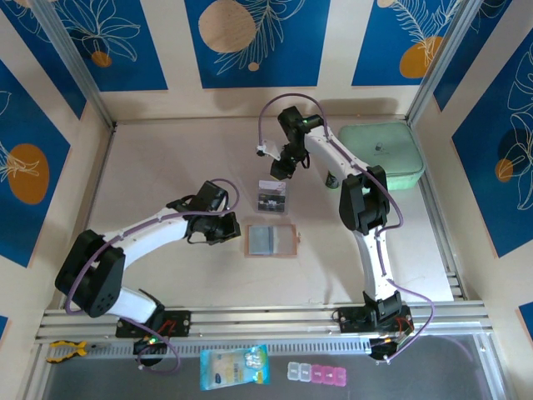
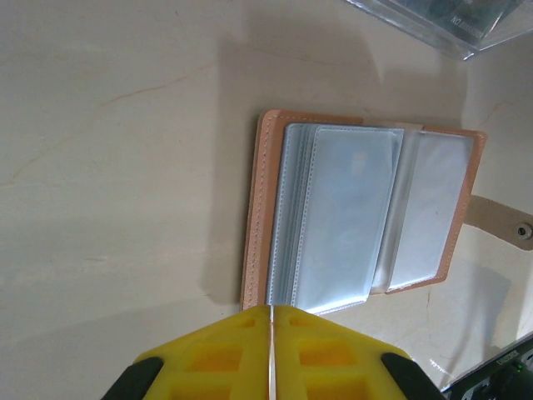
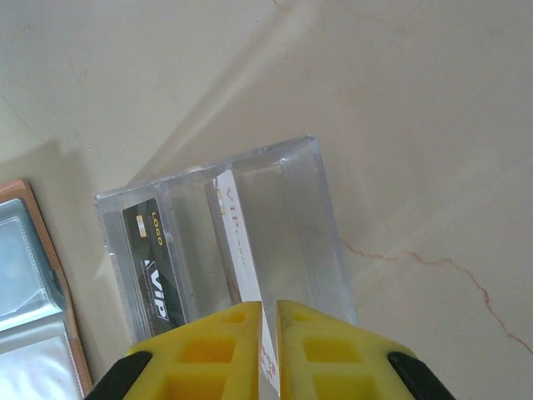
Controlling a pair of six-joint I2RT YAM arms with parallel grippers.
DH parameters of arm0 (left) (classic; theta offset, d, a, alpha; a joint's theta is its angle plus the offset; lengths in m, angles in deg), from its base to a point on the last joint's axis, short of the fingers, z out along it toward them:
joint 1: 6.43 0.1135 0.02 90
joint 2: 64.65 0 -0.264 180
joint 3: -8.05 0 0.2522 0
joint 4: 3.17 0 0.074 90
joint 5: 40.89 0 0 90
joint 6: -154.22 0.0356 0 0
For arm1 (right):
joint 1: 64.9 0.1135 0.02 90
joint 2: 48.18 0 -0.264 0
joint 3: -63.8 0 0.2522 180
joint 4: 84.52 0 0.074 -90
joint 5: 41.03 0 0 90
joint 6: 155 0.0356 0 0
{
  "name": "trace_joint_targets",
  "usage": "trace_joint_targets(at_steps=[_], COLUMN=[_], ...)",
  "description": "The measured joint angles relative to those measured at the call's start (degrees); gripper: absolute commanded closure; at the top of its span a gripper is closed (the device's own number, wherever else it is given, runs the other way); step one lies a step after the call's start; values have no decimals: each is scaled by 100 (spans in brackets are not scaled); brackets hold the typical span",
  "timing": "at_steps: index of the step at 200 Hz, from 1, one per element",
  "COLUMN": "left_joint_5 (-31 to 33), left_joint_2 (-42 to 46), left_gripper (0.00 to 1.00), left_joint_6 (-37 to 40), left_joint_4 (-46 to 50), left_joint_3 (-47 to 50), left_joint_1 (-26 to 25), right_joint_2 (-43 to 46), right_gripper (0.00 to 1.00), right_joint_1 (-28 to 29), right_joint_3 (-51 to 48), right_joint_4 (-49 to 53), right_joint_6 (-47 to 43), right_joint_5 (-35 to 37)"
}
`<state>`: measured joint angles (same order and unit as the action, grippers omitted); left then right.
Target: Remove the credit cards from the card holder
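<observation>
Yellow left gripper (image 2: 272,310) fingers are nearly closed; the open card holder (image 2: 358,217) is lying beyond at 1 o'clock, bare table (image 2: 125,167) spreading toward 9. Almost together, the right gripper (image 3: 270,305) fingers are hovering over a clear box (image 3: 291,208) holding a dark card (image 3: 154,267) and a white card (image 3: 236,242), its near end hiding behind them.

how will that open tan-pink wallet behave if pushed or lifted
The open tan-pink leather-look card holder lies flat on the smooth pale table, so it would probably slide rather than tip. Its clear plastic sleeves look thin and loose; lifted by one, it would likely flop.
</observation>
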<state>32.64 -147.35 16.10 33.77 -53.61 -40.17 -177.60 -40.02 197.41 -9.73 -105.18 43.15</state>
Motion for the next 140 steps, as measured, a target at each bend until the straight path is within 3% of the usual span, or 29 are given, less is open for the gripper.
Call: trace_joint_targets(at_steps=[140], left_joint_5=[-7], left_joint_2=[-52], left_gripper=[89], left_joint_6=[-87], left_joint_4=[-46], left_joint_3=[31], left_joint_1=[0], right_joint_2=[-22], right_gripper=[86], right_joint_1=[66], right_joint_3=[-450], right_joint_4=[-278], right_joint_6=[63], right_joint_5=[293])
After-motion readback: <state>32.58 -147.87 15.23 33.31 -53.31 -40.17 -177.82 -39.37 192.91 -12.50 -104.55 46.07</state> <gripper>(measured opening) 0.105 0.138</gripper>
